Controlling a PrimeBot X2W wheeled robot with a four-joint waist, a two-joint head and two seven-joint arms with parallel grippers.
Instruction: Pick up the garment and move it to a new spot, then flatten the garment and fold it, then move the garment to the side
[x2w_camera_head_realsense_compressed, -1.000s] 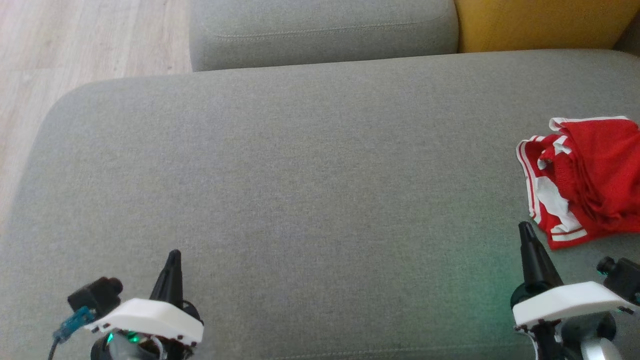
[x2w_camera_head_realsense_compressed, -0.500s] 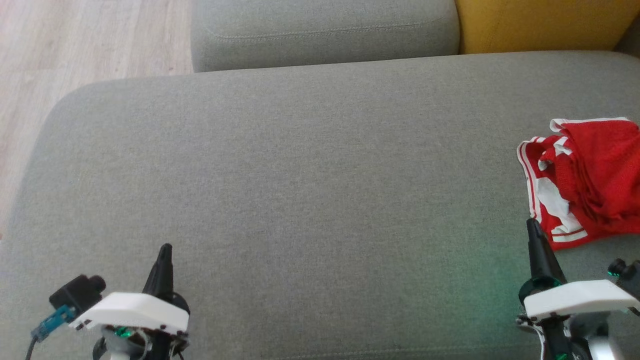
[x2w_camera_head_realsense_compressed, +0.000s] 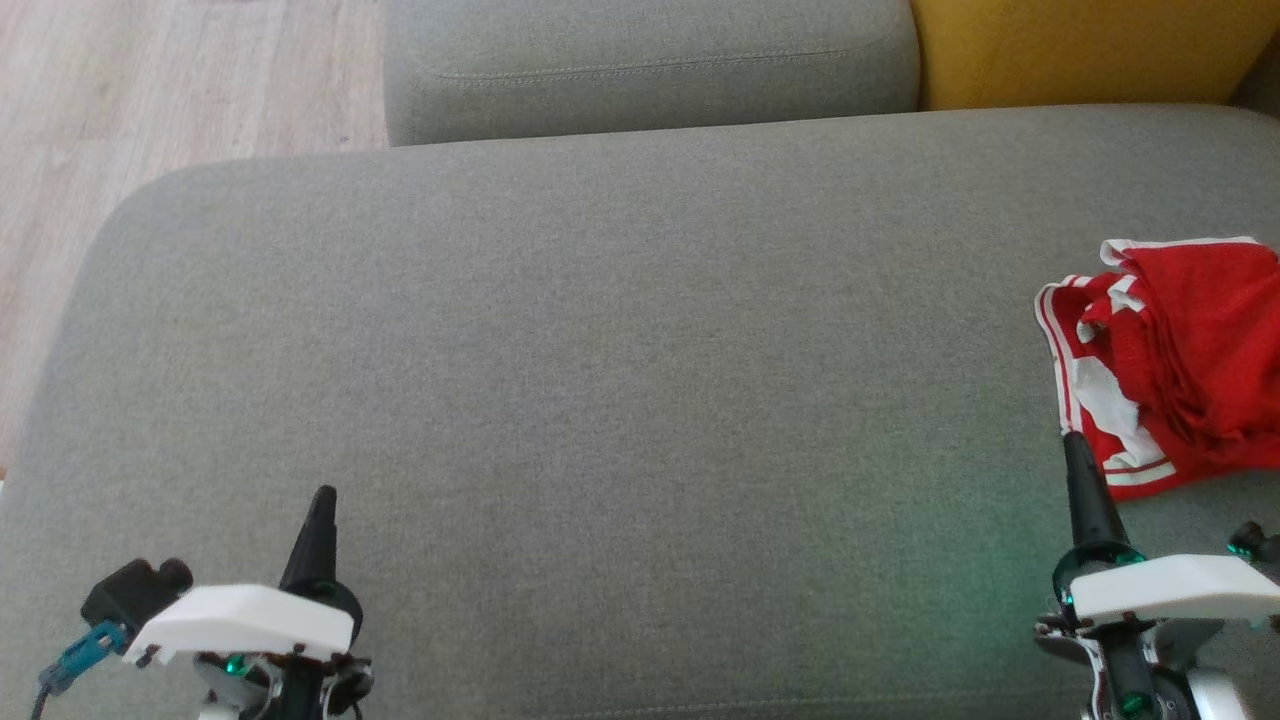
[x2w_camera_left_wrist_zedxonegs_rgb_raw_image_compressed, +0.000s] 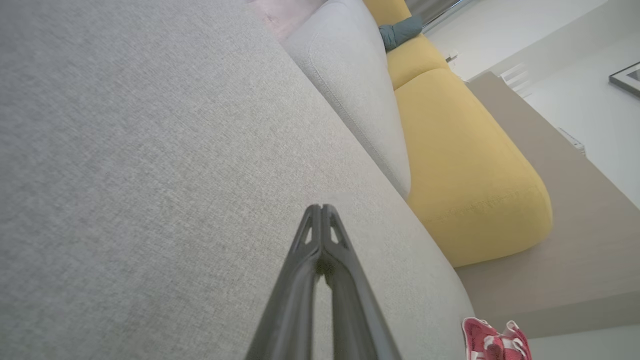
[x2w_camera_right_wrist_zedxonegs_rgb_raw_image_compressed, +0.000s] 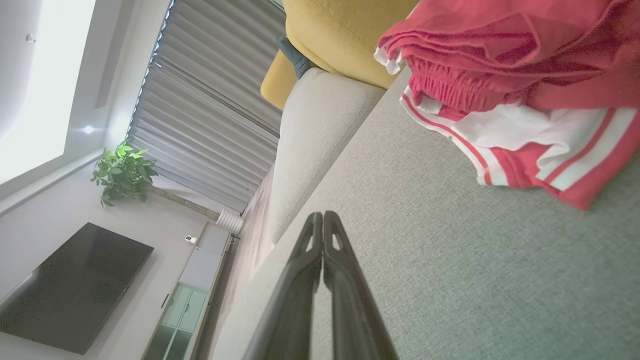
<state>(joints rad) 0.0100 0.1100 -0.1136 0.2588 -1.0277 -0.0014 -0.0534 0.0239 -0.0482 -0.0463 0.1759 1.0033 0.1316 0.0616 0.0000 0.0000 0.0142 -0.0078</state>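
**One red garment bunched at the seat cushion's right edge, both grippers closed and empty**

One garment (x2w_camera_head_realsense_compressed: 1170, 360) lies at the right edge of the grey seat cushion (x2w_camera_head_realsense_compressed: 600, 350), roughly midway between its back and front edges; the head view's right border cuts it off. There are two grippers, one grey back cushion (x2w_camera_head_realsense_compressed: 650, 60) and one yellow cushion (x2w_camera_head_realsense_compressed: 1080, 45) behind the seat's far edge. The right gripper (x2w_camera_head_realsense_compressed: 1073, 442) sits near the front right corner, its fingers pressed together and holding nothing, its tip just beside the garment's near left hem; in the right wrist view the tip and hem look apart. The left gripper (x2w_camera_head_realsense_compressed: 322, 497) sits near the front left corner, likewise closed and empty, well apart from the garment.

Since a second ago both grippers have moved slightly, the left one drifting further left and the right one's tip shifting right toward the hem; the garment has not moved.

The garment is red mesh-like fabric with white stripes and white panels, crumpled in loose folds, unflattened; its ribbed gathered band and striped hem show in the right wrist view (x2w_camera_right_wrist_zedxonegs_rgb_raw_image_compressed: 500, 75).
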